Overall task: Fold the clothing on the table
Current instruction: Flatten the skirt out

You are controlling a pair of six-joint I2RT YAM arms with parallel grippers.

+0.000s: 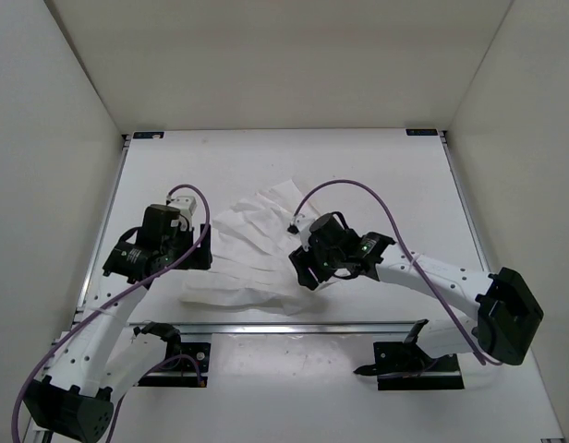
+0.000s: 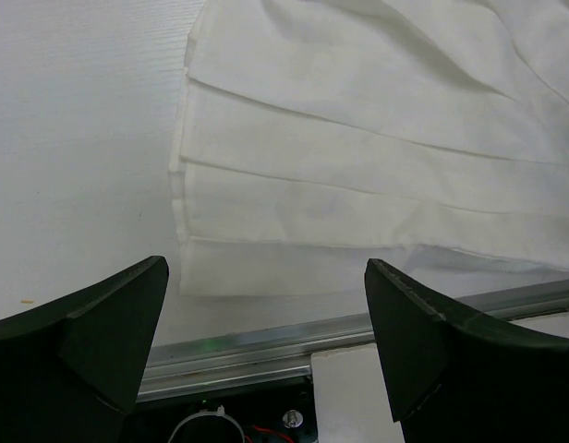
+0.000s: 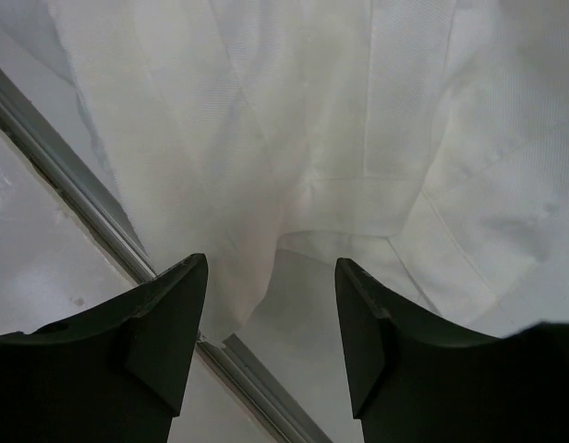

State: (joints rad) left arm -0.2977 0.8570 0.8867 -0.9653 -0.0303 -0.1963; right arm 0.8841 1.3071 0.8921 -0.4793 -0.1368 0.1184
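Clothing [image 1: 252, 245]: white and pleated, it lies mid-table [image 1: 358, 166] and slants from the near-left toward the far-right. Its near hem lies just beside the near rail [image 1: 266, 326].

Biggest risk: I judge the hem sits so close to the near rail that a low pinch by the right gripper [image 3: 271, 337] could knock a finger on the metal. It could also pull the cloth over the near edge.

Next risk: the pleats [image 2: 358, 185] are stacked in layers. If the left gripper [image 2: 266, 360] closes at this corner it may take only the top layer, and the fold would come out skewed.

Lesser risk: the two arms stand at different points along the hem. An uneven lift would twist the thin fabric instead of turning it over cleanly.

Left gripper: jaws spread as wide as they go, with nothing between them. It hovers over the garment's near-left corner, with bare table to one side and the rail just below in my wrist view.

Right gripper: jaws apart but narrower than the left, with no cloth clamped. A loose flap of the right-hand near edge hangs just ahead of the fingertips. I cannot tell whether it brushes them.
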